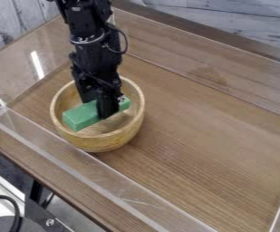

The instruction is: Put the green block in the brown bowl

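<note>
The green block (82, 115) lies inside the brown bowl (97, 136), tilted, with its left end toward the near-left rim and its right end poking out just to the right of the gripper (102, 107); the part that shows is a bright, plain green bar resting against the inner wall of the bowl; the gripper points straight down into the bowl, its dark fingers (107, 106) standing at the right portion of the block; the fingers straddle the block and appear to be clamped on it, though the contact itself is too small and dark to confirm, so whether the block hangs from the grip or already rests on the bowl's floor cannot be told; the black arm (91, 41) rises from the gripper toward the top left of the view, with cables along its upper part; the bowl sits on a wooden table (203, 127) with a brown grain running diagonally; the bowl is in the left half of the table, close to the near edge; a clear plastic wall (57, 168) runs along the near edge of the table, just beside the bowl, and another clear panel borders the far side; a bright glare streak lies on the table to the left of the bowl, near the left corner
</note>
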You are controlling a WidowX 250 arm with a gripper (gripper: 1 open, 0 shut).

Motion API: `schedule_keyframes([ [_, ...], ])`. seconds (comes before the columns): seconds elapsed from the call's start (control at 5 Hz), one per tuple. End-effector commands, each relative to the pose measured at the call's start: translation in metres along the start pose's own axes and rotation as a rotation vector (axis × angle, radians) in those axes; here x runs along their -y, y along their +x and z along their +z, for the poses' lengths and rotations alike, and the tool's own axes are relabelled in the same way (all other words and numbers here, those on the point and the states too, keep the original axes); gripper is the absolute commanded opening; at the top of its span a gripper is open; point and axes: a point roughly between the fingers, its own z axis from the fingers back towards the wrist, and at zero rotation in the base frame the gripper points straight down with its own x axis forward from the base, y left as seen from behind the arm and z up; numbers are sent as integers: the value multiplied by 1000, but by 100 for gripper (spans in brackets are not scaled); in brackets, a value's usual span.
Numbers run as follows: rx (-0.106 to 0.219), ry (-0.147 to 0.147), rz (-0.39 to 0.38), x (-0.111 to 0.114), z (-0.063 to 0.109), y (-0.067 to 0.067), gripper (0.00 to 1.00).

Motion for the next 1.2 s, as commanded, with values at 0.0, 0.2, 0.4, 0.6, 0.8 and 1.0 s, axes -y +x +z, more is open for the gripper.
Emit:
schedule_keyframes([
  [0.0, 42, 45, 8, -7, 13, 13, 0],
  [0.2, 38, 40, 4, -7, 15, 14, 0],
  [0.4, 32, 35, -2, -8, 17, 16, 0],
  [0.6, 20, 29, -31, -12, 12, 18, 0],
  [0.8, 10, 23, -58, -15, 7, 20, 0],
  [1.0, 21, -4, -49, -13, 9, 19, 0],
])
